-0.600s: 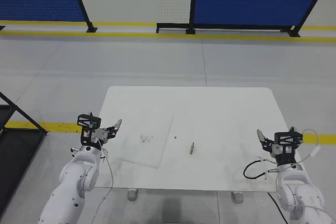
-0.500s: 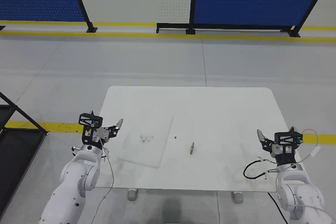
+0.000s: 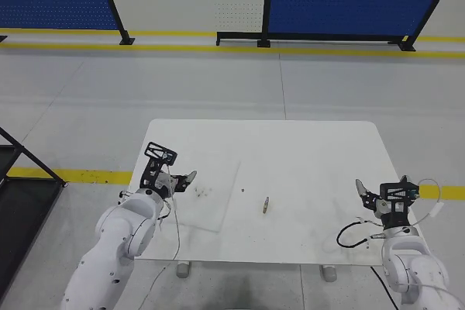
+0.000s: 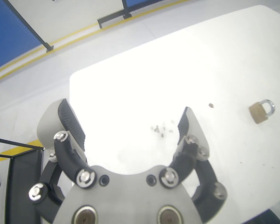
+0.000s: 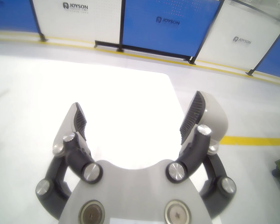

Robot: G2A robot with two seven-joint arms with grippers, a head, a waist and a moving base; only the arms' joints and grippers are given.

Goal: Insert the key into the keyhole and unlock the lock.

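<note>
Left end effector advanced over white table.

Logo lettering on partition panels, seemingly.

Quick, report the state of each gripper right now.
Left gripper: open, holding nothing.
Right gripper: open, holding nothing.

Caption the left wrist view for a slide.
Open left gripper above the white table; small dark bits ahead, padlock lying farther off.
</note>
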